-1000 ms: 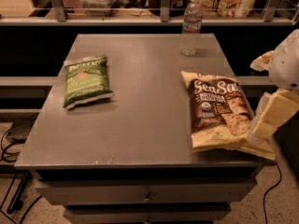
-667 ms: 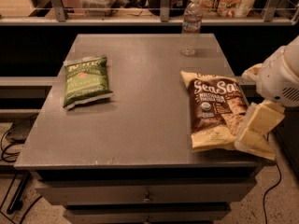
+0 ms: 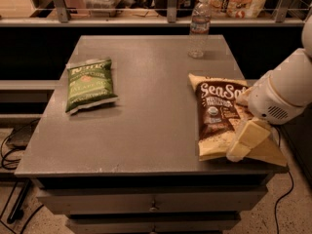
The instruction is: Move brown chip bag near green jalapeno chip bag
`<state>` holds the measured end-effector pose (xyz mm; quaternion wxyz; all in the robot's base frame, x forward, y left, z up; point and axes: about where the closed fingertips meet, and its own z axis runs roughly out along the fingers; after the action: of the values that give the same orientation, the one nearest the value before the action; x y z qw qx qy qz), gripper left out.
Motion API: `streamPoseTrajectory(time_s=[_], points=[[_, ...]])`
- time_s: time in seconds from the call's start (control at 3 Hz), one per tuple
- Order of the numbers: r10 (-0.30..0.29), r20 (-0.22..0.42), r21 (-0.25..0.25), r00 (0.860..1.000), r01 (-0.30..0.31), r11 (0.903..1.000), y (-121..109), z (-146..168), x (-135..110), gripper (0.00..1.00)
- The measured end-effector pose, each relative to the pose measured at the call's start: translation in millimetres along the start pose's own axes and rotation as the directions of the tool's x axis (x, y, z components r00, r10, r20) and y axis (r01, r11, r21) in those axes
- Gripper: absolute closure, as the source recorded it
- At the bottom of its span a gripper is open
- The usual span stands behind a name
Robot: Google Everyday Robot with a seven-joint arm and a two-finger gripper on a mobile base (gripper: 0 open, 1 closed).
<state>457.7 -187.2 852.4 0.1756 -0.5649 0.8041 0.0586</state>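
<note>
The green jalapeno chip bag [image 3: 89,84] lay on the left side of the table [image 3: 146,130], and the brown chip bag [image 3: 217,116] lay well apart from it on the right, reaching the front edge. A water bottle [image 3: 199,28] stood behind the brown chip bag, near the back edge. The gripper [image 3: 246,143] sat over that bag's front right corner.

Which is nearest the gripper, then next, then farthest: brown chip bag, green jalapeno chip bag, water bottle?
1. Brown chip bag, right side of the table, right under the gripper.
2. Water bottle at the back edge and green jalapeno chip bag on the left: too close to call.
</note>
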Motion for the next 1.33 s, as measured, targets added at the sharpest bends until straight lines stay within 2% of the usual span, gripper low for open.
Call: streamPoseTrajectory(time_s=[0.33,0.67,1.0,1.33], points=[[-0.020,-0.001,-0.004,1.000,0.020,0.9998,-3.6,5.6,-7.9,0.41],[-0.098,0.014,0.029,0.995,0.098,0.9948,-8.8,-10.5,-34.0,0.64],[-0.215,0.048,0.047,0.975,0.213,0.9759,-10.1,-30.1,-78.3,0.88],[-0.330,0.109,0.037,0.937,0.328,0.9438,-3.2,-39.0,-130.4,1.00]])
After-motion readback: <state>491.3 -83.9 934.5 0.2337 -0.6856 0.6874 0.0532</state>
